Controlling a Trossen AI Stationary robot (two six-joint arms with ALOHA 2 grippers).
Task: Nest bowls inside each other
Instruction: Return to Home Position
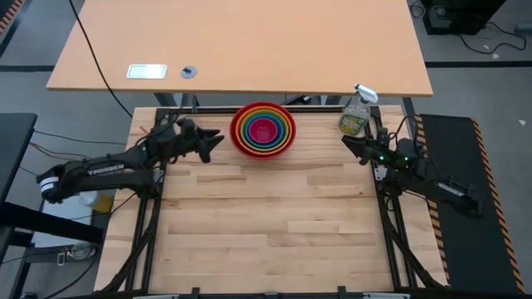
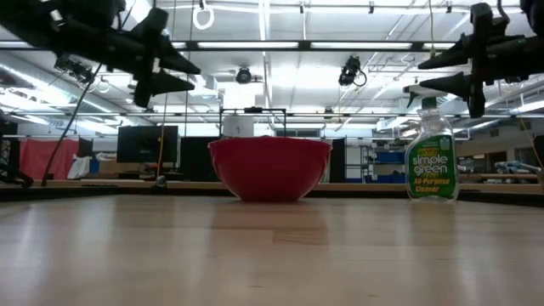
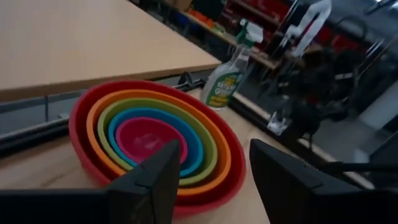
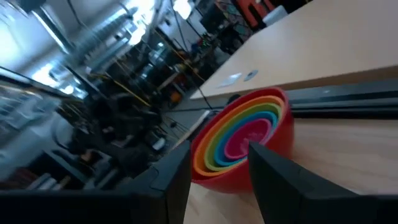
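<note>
The bowls (image 1: pixel 263 129) stand nested at the far middle of the wooden table: red outermost, then orange, lime green and blue, with magenta pink (image 3: pixel 149 138) in the centre. The red bowl's base (image 2: pixel 269 195) rests on the table. My left gripper (image 1: pixel 218 138) hovers open just left of the stack, pointing at it roughly level, above the tabletop (image 2: pixel 183 75). My right gripper (image 1: pixel 347 143) hovers open to the stack's right, near the spray bottle, also pointing toward the bowls (image 4: pixel 242 140). Neither gripper has anything between its fingers.
A clear spray bottle (image 1: pixel 356 115) with a white trigger stands upright at the table's far right corner, just beyond my right gripper. A larger light desk (image 1: pixel 249 41) lies past the far edge. The table's near half (image 1: pixel 266 232) is bare wood.
</note>
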